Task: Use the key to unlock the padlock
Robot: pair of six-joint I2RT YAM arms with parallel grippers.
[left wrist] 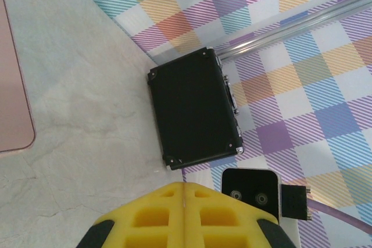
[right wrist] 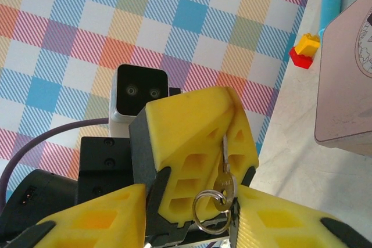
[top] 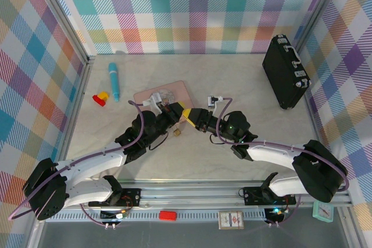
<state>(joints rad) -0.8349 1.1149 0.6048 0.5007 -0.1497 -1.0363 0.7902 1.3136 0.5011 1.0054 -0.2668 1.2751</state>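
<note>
Over mid-table: L hand (left wrist: 183,189) tight on 1 key (right wrist: 224,187), R hand (right wrist: 192,197) apart, 1 padlock (top: 177,132) nr.

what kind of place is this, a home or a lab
Probably a lab robot cell: plaid-printed walls on a metal frame box in the tabletop, and the left arm and right arm are bolted at its near edge.

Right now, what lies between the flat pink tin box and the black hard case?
The stretch is bare: in the left wrist view, pale marbled tabletop runs from the pink tin box to the black hard case.
</note>
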